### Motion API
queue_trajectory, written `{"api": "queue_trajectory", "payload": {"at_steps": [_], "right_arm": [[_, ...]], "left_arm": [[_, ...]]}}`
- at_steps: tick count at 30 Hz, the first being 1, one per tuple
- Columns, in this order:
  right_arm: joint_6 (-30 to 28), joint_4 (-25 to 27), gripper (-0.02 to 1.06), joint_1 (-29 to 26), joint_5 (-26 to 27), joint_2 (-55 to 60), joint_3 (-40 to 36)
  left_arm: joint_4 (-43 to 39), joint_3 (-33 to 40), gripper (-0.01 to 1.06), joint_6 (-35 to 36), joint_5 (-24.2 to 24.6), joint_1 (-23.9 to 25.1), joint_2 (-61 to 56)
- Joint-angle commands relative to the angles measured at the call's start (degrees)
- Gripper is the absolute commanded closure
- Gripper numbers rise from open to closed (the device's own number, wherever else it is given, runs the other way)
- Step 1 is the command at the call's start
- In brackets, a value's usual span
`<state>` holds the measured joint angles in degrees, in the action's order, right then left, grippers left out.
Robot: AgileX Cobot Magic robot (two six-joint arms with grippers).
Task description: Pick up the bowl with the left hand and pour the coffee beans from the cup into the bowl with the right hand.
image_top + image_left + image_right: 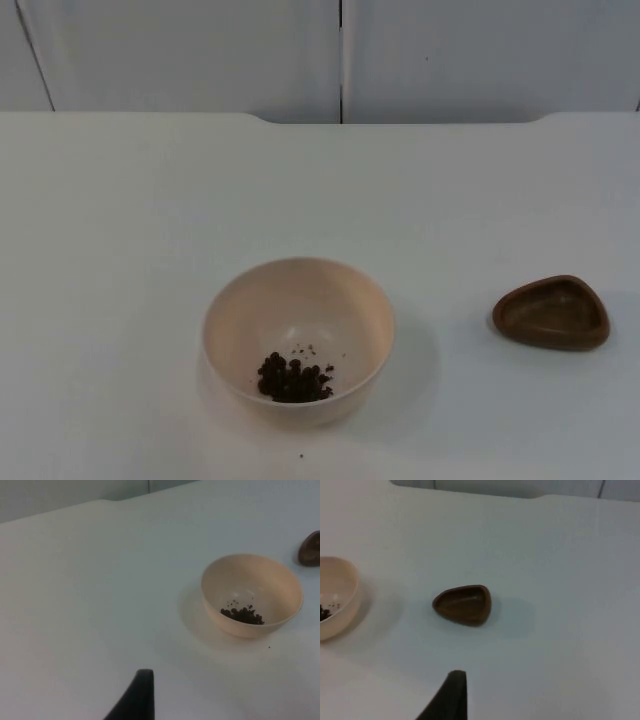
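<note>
A cream bowl (298,335) stands upright on the white table near its front edge, with a small heap of coffee beans (292,380) inside against the near wall. The same bowl (251,594) and beans (242,615) appear in the left wrist view. To the bowl's right a shallow brown cup (553,311) with a rounded triangular shape sits upright on the table and looks empty; it is also in the right wrist view as the cup (463,604). My left gripper (137,695) hangs well back from the bowl. My right gripper (451,692) hangs short of the cup. Neither touches anything.
One stray bean (300,457) lies on the table in front of the bowl. The table top (130,230) ends at a grey partition wall (200,50) at the back. The bowl's edge (335,597) also shows in the right wrist view.
</note>
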<state>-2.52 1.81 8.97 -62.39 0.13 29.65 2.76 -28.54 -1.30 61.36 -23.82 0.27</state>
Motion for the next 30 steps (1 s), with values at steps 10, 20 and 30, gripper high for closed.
{"api": "queue_trajectory", "payload": {"at_steps": [10, 20, 30], "right_arm": [[0.40, -0.17, -0.01, -6.43, 0.65, -0.13, -0.14], [0.40, -0.17, -0.01, -6.43, 0.65, -0.13, -0.14], [0.40, -0.17, -0.01, -6.43, 0.65, -0.13, -0.14]], "left_arm": [[-0.25, 0.25, 0.00, 0.32, 0.15, -0.15, -0.27], [-0.25, 0.25, 0.00, 0.32, 0.15, -0.15, -0.27], [-0.25, 0.25, 0.00, 0.32, 0.15, 5.48, -0.27]]}}
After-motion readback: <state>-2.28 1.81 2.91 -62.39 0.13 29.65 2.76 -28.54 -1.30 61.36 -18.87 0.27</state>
